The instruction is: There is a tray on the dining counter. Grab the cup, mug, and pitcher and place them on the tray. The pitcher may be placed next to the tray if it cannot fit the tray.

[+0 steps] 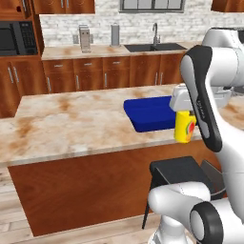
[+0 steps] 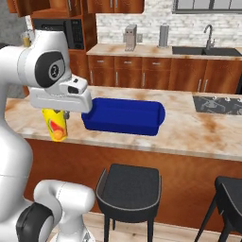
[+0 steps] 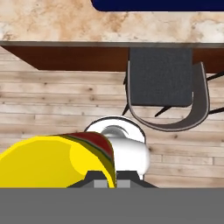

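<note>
My gripper (image 1: 185, 116) (image 2: 56, 115) is shut on the yellow cup (image 1: 185, 127) (image 2: 55, 126), which hangs upright from it with its red-orange mark showing. The cup (image 3: 48, 161) hangs over the floor in front of the dining counter (image 1: 71, 124) (image 2: 198, 134), well short of the blue tray (image 1: 148, 114) (image 2: 124, 116). The hand view looks down past the cup to the floor, with the counter edge (image 3: 65, 24) and a strip of the tray (image 3: 157, 4) at the top. A small glass with orange-yellow content, possibly the pitcher (image 2: 27, 38), peeks out behind my arm. The mug is out of view.
Two dark stools (image 2: 130, 186) (image 2: 227, 198) stand on the wooden floor in front of the counter. A cooktop (image 2: 217, 104) lies at the counter's right end. The back counter with the sink (image 1: 153, 46) runs along the wall.
</note>
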